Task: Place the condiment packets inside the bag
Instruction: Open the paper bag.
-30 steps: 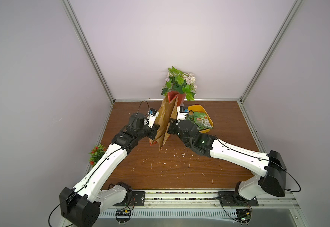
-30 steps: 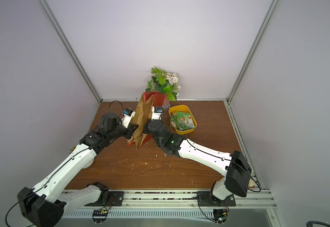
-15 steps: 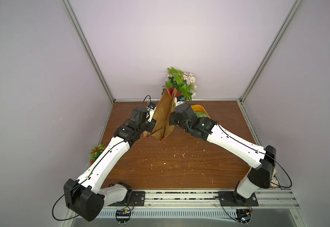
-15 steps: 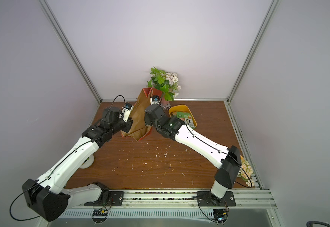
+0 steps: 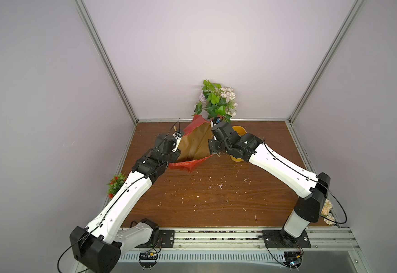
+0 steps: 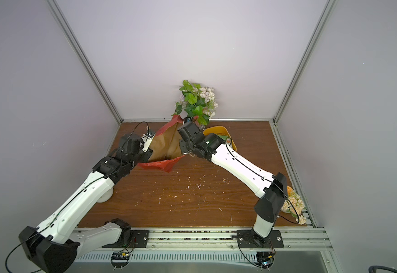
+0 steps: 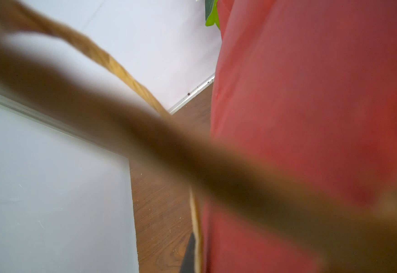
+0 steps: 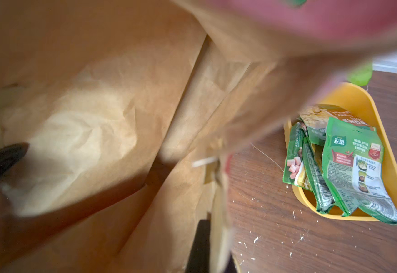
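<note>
The left jaws and right jaws are each pinched shut on opposite rims of the red paper bag (image 5: 194,144), spreading its mouth at the far middle of the desk (image 5: 216,196), while the condiment packets (image 8: 348,165) lie in the yellow tub (image 8: 381,111) just right of it, nearest the right arm (image 5: 280,165).

Two white arms (image 5: 122,203) with black joints (image 5: 310,208) and thin black cables (image 5: 345,211).

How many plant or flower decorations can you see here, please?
3: a leafy bouquet at the back wall behind the bag; a red-flowered plant at the table's left edge; peach flowers at its right edge. More may be hidden.
</note>
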Motion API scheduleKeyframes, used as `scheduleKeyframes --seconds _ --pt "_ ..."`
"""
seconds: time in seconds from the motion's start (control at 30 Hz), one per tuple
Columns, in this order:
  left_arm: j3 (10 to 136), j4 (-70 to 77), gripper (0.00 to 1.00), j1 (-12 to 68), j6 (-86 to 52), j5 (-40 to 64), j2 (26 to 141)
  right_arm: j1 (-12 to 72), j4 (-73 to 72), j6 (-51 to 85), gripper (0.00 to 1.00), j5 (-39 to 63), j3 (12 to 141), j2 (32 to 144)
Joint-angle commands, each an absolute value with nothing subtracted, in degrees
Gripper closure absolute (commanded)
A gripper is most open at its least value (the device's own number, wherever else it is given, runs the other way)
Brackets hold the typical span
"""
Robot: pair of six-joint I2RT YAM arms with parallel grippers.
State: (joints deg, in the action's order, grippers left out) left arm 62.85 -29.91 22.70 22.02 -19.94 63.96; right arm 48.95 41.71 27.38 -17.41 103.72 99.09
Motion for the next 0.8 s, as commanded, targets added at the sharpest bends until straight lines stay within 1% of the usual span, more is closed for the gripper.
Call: scheduleKeyframes --seconds 0.0,0.27,0.37,0.4,0.5,0.53,0.6,0.63,0.7,0.73,0.77 --pt "62.37 -31.09 0.99 22.15 23.04 -22.32 62.81 48.69 49.23 23.86 1.00 -15.21 105.94 97.17" --pt "62.50 -32.46 0.98 22.15 23.32 -21.89 63.41 48.69 59.02 18.71 1.00 -16.85 109.58 98.54" --pt "62.90 -33.33 0.94 22.15 22.62 -21.00 63.50 48.64 59.82 17.94 1.00 -16.42 110.45 99.04" --pt "63.61 -34.17 0.91 22.19 21.69 -19.46 63.32 48.61 59.71 18.00 1.00 -15.66 111.17 99.48" --pt "67.45 -38.13 0.68 22.79 17.81 -11.42 62.54 48.60 59.36 17.60 1.00 -12.58 114.14 101.69" --pt "68.95 -39.63 0.57 22.84 16.48 -7.73 62.11 48.60 59.26 17.38 1.00 -11.43 115.09 102.56" --pt "71.58 -42.13 0.43 22.90 14.58 0.05 60.59 48.65 59.11 16.87 1.00 -8.40 116.82 104.14" --pt "72.41 -42.54 0.37 22.86 13.84 2.73 59.66 48.61 58.99 16.72 1.00 -7.11 117.52 104.84" --pt "74.01 -42.71 0.19 22.85 12.71 5.58 58.02 48.60 58.97 16.79 1.00 -5.59 118.97 106.10" --pt "75.19 -42.78 0.14 22.81 12.20 5.80 57.26 48.60 58.90 16.92 1.00 -4.78 119.92 106.65" --pt "76.35 -42.78 0.12 22.73 11.83 5.49 56.84 48.58 58.89 17.00 1.00 -4.08 120.73 107.15"
